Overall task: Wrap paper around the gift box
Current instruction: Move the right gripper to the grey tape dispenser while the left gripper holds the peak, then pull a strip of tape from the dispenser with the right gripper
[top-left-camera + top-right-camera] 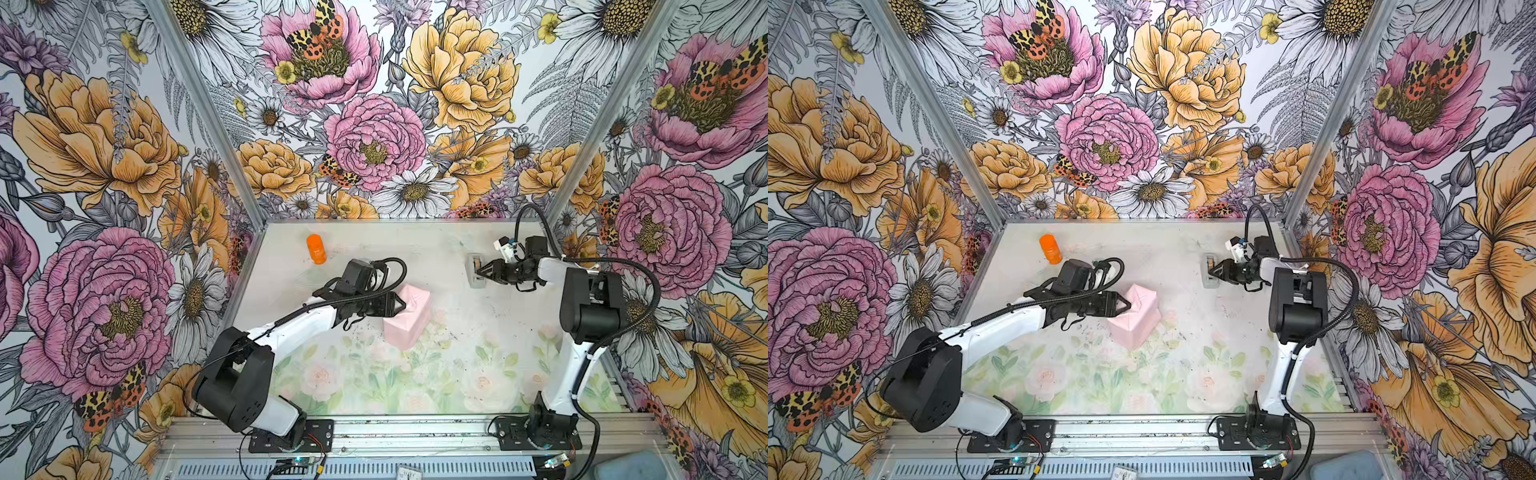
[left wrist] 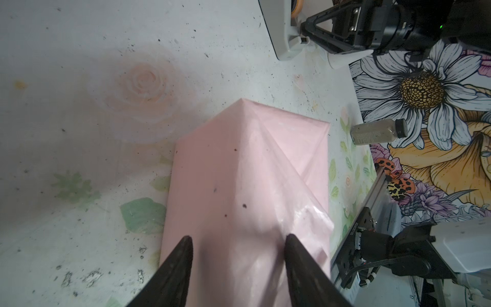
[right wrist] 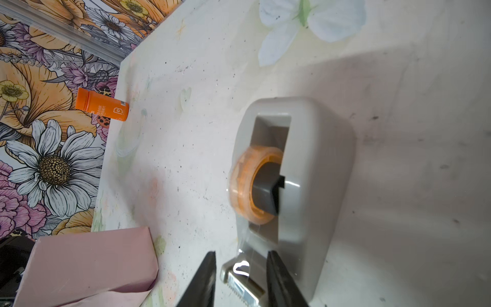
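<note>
The pink paper (image 1: 409,318) sits folded up like a box in the middle of the counter (image 1: 457,365). Your left hand (image 2: 238,238) is spread, with its tips on one end. Your right hand (image 3: 241,253) is spread too, one finger each side of the tape strip (image 3: 249,244) on the grey tape dispenser (image 3: 318,164).

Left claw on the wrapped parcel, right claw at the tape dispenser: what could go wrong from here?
1. The right claw, jaws apart around the loose tape end, may pinch the cutter instead, or drag the dispenser when it pulls.
2. The left claw only presses the folded paper with open jaws; if it slips, the flap could spring open before any tape arrives.
</note>
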`<action>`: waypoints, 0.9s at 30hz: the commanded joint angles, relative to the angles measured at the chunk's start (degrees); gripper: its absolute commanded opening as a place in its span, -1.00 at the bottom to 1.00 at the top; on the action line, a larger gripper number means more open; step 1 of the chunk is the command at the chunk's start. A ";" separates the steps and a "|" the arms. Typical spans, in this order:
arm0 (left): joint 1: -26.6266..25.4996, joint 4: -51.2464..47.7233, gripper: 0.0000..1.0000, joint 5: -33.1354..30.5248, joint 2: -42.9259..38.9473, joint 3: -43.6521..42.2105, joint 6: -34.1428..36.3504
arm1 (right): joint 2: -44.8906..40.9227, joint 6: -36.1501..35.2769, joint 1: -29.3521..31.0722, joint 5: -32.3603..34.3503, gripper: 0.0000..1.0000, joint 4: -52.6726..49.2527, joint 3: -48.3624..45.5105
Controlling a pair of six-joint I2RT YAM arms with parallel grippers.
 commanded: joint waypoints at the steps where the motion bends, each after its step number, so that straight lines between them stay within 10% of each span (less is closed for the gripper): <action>1: -0.37 -1.48 0.13 -2.70 0.65 0.16 0.64 | 2.01 -2.06 0.05 -2.73 -0.34 -1.65 2.36; 27: -0.37 -1.48 0.15 -2.99 0.15 0.05 1.15 | 7.95 -8.77 -0.06 -11.38 -0.64 -12.02 9.34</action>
